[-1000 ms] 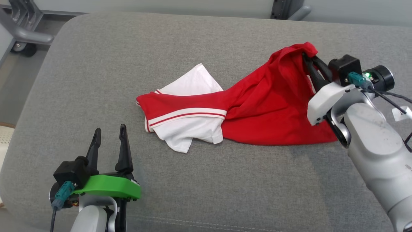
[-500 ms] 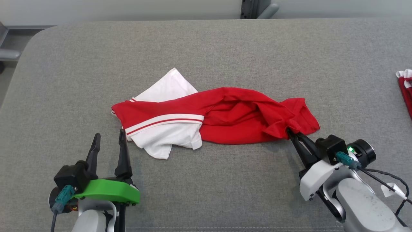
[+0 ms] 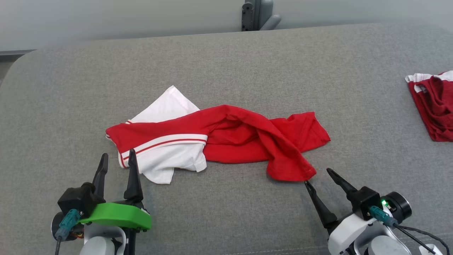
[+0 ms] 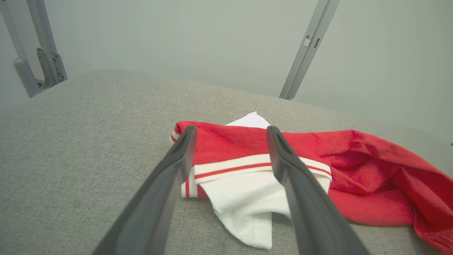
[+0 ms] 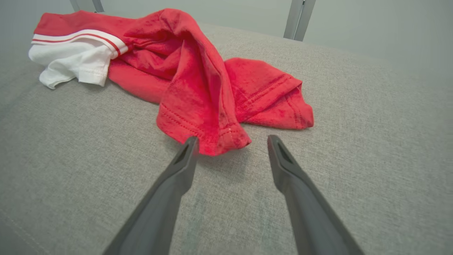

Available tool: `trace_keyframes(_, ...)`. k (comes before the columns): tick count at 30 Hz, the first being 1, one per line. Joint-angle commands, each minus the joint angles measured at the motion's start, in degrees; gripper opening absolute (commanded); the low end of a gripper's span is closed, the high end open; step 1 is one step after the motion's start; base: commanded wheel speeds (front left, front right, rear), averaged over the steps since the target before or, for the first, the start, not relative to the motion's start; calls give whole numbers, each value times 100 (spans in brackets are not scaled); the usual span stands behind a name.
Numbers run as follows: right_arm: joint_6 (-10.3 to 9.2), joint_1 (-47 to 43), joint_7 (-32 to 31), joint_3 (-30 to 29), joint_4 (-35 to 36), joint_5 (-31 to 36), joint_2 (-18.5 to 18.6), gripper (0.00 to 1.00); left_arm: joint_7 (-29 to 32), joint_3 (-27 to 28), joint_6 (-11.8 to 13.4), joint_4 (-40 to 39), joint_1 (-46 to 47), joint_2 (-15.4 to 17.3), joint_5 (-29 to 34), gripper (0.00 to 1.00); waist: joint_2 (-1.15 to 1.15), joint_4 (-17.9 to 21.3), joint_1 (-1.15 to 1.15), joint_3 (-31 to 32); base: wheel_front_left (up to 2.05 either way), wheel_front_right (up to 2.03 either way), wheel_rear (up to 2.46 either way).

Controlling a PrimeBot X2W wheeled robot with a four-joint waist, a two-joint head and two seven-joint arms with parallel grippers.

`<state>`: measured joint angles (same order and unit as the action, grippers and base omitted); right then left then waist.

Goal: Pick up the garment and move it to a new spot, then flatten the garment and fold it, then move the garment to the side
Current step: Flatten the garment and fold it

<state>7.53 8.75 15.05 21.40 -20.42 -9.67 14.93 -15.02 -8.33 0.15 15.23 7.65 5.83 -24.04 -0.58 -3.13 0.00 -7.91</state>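
The garment (image 3: 226, 138) is a crumpled red and white shirt with red-and-white striped trim, lying across the middle of the grey cushion (image 3: 226, 63). Its white part (image 4: 244, 198) lies at the left, its red part (image 5: 191, 81) at the right. My right gripper (image 3: 317, 176) is open just in front of the red hem corner, with nothing between its fingers. In the right wrist view that corner (image 5: 219, 141) lies just beyond the fingertips. My left gripper (image 3: 118, 158) stands open at the near left, its tips beside the white sleeve edge, holding nothing.
A second red and white cloth (image 3: 433, 106) lies at the cushion's far right edge. Grey metal posts (image 3: 256, 14) stand behind the cushion against a pale wall. Bare grey cushion (image 3: 226, 212) stretches in front of the garment, between the two grippers.
My right gripper carried the red end down and toward me, laid it on the cushion and opened, letting it go. The head camera turned right. The left gripper has stayed open and shifted a little to the right.
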Motion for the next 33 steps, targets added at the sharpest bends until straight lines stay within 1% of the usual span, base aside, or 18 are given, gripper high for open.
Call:
trace_keyframes(1,-9,-160,20,-94,52,3,-18,100,-14,6,34,-16,-80,45,13,100,58,87,0,23,0,0,0)
trace_keyframes(7,-9,-309,20,-376,315,-83,34,100,-14,-32,42,-23,-91,48,-10,100,58,117,0,51,0,0,0)
trace_keyframes(10,-9,-185,19,-368,352,-98,11,100,-7,-62,46,-19,-69,42,-15,100,58,81,0,50,0,0,0)
trace_keyframes(16,-9,255,20,-18,-133,-246,4,100,7,-120,26,0,61,44,-24,100,58,-115,0,7,0,0,0)
trace_keyframes(17,-9,342,19,34,-269,-262,11,98,8,-123,26,3,81,48,-27,100,58,-156,0,-2,0,0,0)
trace_keyframes(19,-9,505,20,134,-552,-268,34,25,7,-130,30,12,102,56,-29,100,58,-239,0,-16,0,0,0)
trace_keyframes(20,-9,590,19,161,-699,-286,45,8,7,-130,34,15,102,57,-34,100,58,-276,0,-22,0,0,0)
trace_keyframes(21,-9,670,9,194,-851,-301,59,0,6,-128,44,15,105,57,-34,100,58,-313,0,-29,0,0,0)
trace_keyframes(24,-9,938,-48,309,-1245,-381,114,0,3,-116,53,21,109,64,-50,100,58,-401,0,-55,0,0,0)
trace_keyframes(27,-9,1272,-68,391,-1560,-445,267,0,0,-128,54,24,136,46,-49,100,58,-471,0,-92,0,0,0)
trace_keyframes(31,-10,1935,-78,258,-1974,-311,546,0,-4,-150,48,28,193,20,-55,100,58,-554,0,-166,0,0,0)
trace_keyframes(33,-10,2335,-101,108,-2233,-114,711,0,-6,-163,32,36,226,9,-54,100,58,-604,0,-212,0,0,0)
